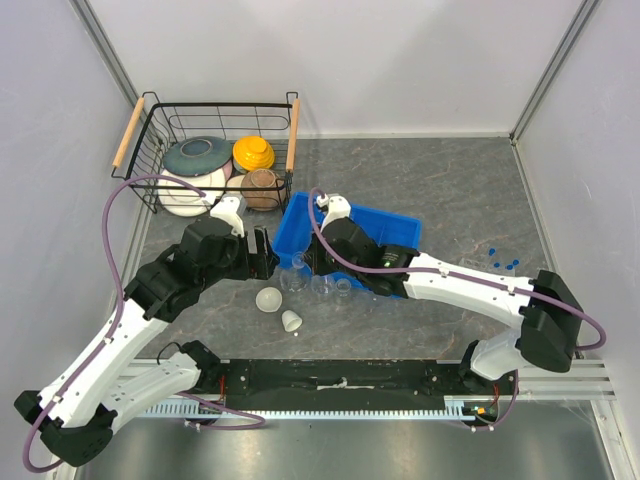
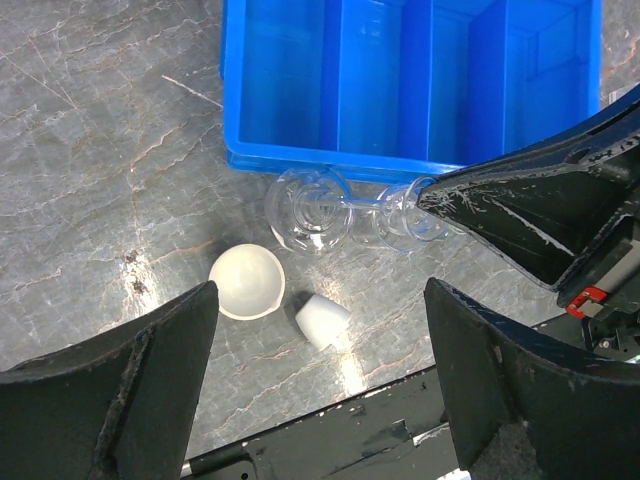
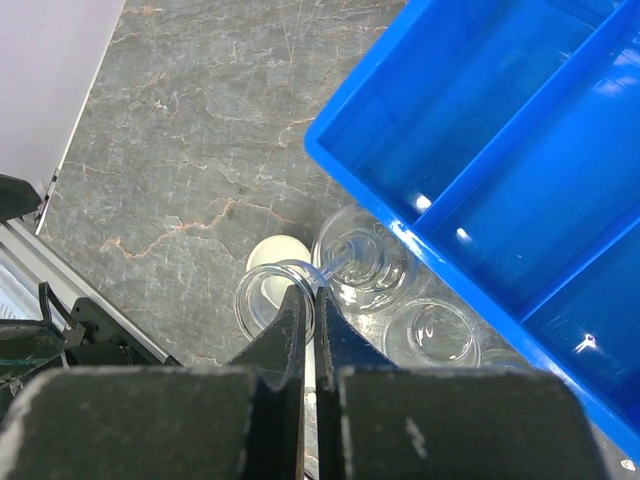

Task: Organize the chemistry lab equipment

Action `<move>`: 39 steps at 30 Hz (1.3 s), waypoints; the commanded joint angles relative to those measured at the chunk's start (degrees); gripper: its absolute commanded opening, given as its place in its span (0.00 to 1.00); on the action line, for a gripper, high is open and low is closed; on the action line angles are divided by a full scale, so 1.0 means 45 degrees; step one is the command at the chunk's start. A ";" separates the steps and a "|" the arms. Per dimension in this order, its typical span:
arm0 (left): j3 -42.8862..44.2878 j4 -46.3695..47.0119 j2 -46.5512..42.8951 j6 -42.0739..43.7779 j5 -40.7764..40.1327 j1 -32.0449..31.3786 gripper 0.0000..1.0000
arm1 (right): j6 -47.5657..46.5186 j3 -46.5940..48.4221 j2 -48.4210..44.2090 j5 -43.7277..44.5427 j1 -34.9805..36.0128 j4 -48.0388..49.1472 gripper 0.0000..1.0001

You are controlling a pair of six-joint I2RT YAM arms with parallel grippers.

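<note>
My right gripper [image 3: 314,292] is shut on the rim of a small clear funnel [image 3: 262,305], just off the near left corner of the blue divided bin [image 3: 500,150]. A clear flask [image 3: 365,262] and a clear beaker [image 3: 432,333] stand beside it against the bin wall. In the left wrist view the flask [image 2: 310,210] and the gripped funnel [image 2: 400,215] sit in front of the bin [image 2: 300,80]. My left gripper [image 2: 317,300] hangs open above a white bowl [image 2: 246,282] and a small white cup [image 2: 322,320] lying on its side. From above, the left gripper [image 1: 268,255] and the right gripper [image 1: 306,265] are close together.
A wire basket [image 1: 160,130] with coloured ceramic bowls stands at the back left. Several small blue caps [image 1: 503,262] lie on the stone tabletop at the right. The black rail [image 1: 340,380] with the arm bases runs along the near edge. Walls close in on three sides.
</note>
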 commanded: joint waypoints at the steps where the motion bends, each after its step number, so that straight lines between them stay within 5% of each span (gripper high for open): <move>1: 0.0081 0.0161 0.0038 0.0161 0.0149 0.0042 0.90 | -0.0168 0.0731 -0.0626 0.0190 0.0116 -0.0019 0.00; 27: -0.0466 0.0981 0.0136 0.0317 0.0694 0.0042 0.90 | -0.0714 0.3016 -0.2637 0.1653 0.1035 -0.2537 0.00; 39: -0.1930 0.5121 -0.1133 0.2347 0.6020 0.0042 0.95 | -0.0754 0.4948 -0.3262 0.1635 0.1074 -0.5463 0.00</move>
